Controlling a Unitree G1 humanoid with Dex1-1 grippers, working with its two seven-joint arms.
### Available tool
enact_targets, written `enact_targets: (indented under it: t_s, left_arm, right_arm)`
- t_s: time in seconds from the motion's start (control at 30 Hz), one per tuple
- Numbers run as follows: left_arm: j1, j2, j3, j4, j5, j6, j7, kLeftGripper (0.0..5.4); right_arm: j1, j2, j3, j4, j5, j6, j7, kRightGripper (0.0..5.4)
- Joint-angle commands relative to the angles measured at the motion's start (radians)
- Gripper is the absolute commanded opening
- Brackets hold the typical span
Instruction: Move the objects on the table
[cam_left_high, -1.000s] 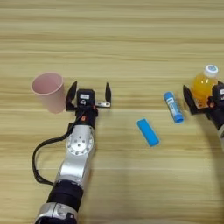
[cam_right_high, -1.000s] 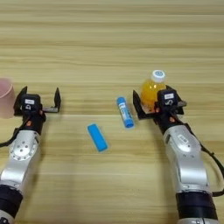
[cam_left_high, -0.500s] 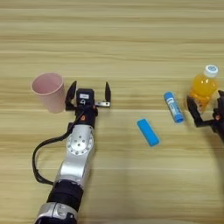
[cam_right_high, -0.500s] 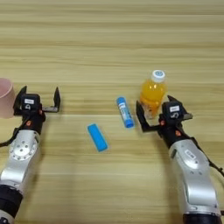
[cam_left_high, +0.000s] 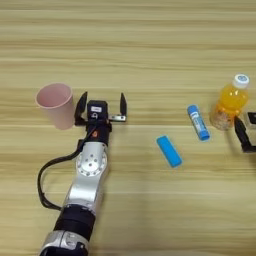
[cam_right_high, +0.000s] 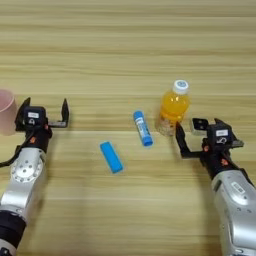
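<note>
Right claw (cam_right_high: 204, 138) moves spread wide above the worktop (cam_right_high: 125, 50), gripping nothing, with the orange-juice bottle (cam_right_high: 173, 107) upright just beyond its left finger and clear of it. Further left of that claw lie the blue tube (cam_right_high: 142, 128) and then the blue flat bar (cam_right_high: 111, 157). Left claw (cam_left_high: 100, 105) rests with fingers spread too, empty, the pink plastic cup (cam_left_high: 56, 105) standing right beside its outer finger.

Table (cam_left_high: 150, 45): matt grained wood. Cup (cam_left_high: 56, 104): smooth pink plastic. Bottle (cam_right_high: 173, 108): clear glossy plastic. Arms (cam_left_high: 89, 175): brushed silver metal.
</note>
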Motion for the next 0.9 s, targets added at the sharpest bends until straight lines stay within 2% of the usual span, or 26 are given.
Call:
enact_targets:
  t_s: [0.03, 0.5, 0.9]
  left_arm:
    - [-0.018, -0.002, 0.004, 0.011, 0.002, -0.002, 0.000, 5.40]
    - [-0.014, 0.000, 0.008, 0.009, -0.001, -0.002, -0.009, 5.40]
    - [-0.016, 0.000, 0.009, 0.012, 0.001, -0.004, -0.011, 5.40]
  right_arm:
    - [-0.044, -0.008, -0.011, 0.067, -0.027, 0.004, -0.039, 5.38]
    - [-0.136, -0.011, -0.001, 0.271, -0.068, -0.035, -0.068, 5.38]
    - [-0.229, -0.018, -0.021, 0.474, -0.052, -0.044, -0.054, 5.38]
